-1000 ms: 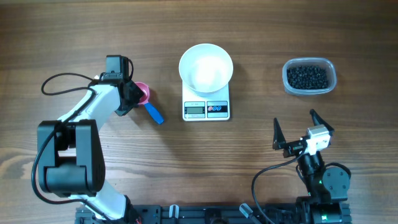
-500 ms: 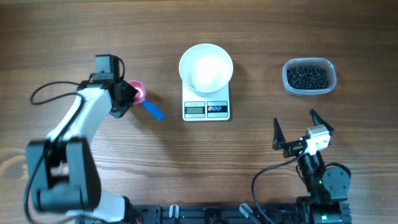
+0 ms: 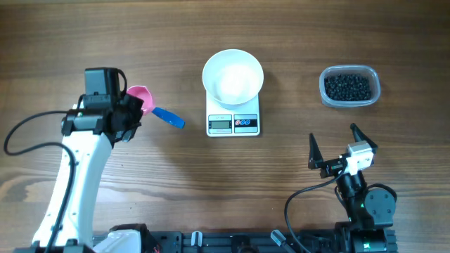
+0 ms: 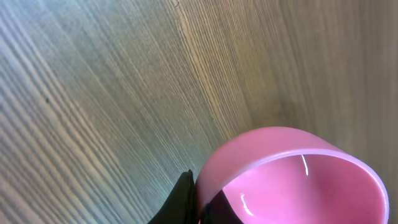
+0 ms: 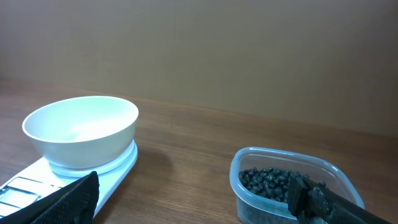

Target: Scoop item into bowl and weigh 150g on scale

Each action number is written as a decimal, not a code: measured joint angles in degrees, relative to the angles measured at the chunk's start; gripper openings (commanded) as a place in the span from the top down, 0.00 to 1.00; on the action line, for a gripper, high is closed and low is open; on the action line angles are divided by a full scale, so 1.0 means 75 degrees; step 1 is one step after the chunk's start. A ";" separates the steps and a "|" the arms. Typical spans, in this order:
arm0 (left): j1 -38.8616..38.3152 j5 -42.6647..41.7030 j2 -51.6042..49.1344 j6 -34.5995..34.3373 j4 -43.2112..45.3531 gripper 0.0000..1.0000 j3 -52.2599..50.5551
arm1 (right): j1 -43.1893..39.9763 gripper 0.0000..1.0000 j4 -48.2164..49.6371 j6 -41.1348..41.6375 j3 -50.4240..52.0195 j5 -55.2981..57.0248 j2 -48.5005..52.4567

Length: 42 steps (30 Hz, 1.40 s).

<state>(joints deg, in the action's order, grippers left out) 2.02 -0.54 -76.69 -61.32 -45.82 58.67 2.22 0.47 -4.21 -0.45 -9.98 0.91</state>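
Black beads (image 3: 349, 87) far right, left end effector (image 3: 133, 112) clamped on pink scoop (image 3: 140, 95) — arm extended forward, right end effector (image 3: 332, 132) apart

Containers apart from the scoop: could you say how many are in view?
2: the white bowl on the scale; the clear tub of black beans to its right.

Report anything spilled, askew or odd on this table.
Nothing stands out. The small black beads all lie inside the clear plastic tub, none on the wooden table. The round white bowl sits upright on the white kitchen scale, empty. The left gripper holds the pink scoop with a blue handle.
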 measured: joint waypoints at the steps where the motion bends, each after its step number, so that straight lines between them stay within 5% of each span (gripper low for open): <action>1: -0.0006 -0.0003 0.0093 -0.0172 -0.0052 0.96 0.0000 | 0.0000 0.00 -0.0003 0.0000 0.0000 -0.0003 0.0000; 6: -0.0195 -0.0003 0.0125 -0.0769 -0.0326 0.96 0.0000 | 0.0000 0.00 0.0000 0.1230 0.0000 -0.0012 0.0000; 15: -0.0364 -0.0006 0.0125 -0.1154 -0.0414 0.96 0.0000 | 0.0000 0.00 0.0125 0.7560 0.0000 -0.1192 0.0000; 19: -0.0364 -0.0029 0.0128 -0.1189 -0.0437 0.96 0.0000 | 0.0000 0.00 0.0175 0.9095 0.0000 -0.1737 0.0000; 25: -0.0364 -0.0032 0.0128 -0.1192 -0.0495 0.96 0.0000 | 0.0000 0.01 0.0533 0.8224 -0.0015 -0.2259 0.0009; 30: -0.0364 -0.0035 0.0125 -0.1192 -0.0583 0.96 0.0000 | 0.0000 0.00 -0.0638 0.7315 -0.0516 -0.2567 0.0420; 42: -0.0463 -0.0766 0.0128 -0.1189 -0.0574 0.96 0.0000 | 0.0000 0.00 -0.1434 0.6035 -0.2769 -0.4779 0.3730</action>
<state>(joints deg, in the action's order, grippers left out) -1.45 -6.28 -75.72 -70.24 -50.13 58.67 2.22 -10.28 41.06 -21.21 -45.82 28.88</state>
